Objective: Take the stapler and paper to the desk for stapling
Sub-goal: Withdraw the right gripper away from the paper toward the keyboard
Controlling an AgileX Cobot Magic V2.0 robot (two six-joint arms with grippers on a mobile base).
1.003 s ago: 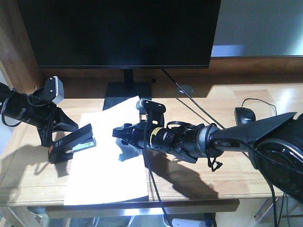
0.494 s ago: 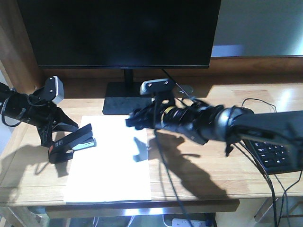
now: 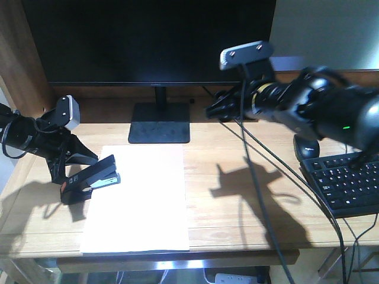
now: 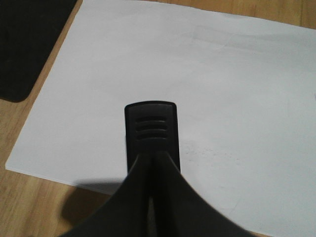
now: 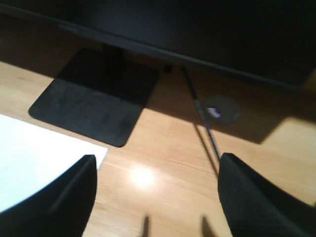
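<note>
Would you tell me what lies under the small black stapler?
The front of the stapler overhangs the plain white paper sheet on the light-wood desk; the left gripper hides its rear underside.

Black monitor (image 3: 148, 35), screen dark, stands at the rear on a flat rectangular black base (image 3: 160, 122). A thin black cable (image 5: 200, 116) runs forward from under the monitor's lower edge, to the right of the base and not touching it. Black keyboard (image 3: 349, 183) at far right, cut off by the frame edge, with a black mouse (image 3: 306, 148) just behind it; a white power strip (image 3: 228, 277) shows at the bottom edge of the front view.
</note>
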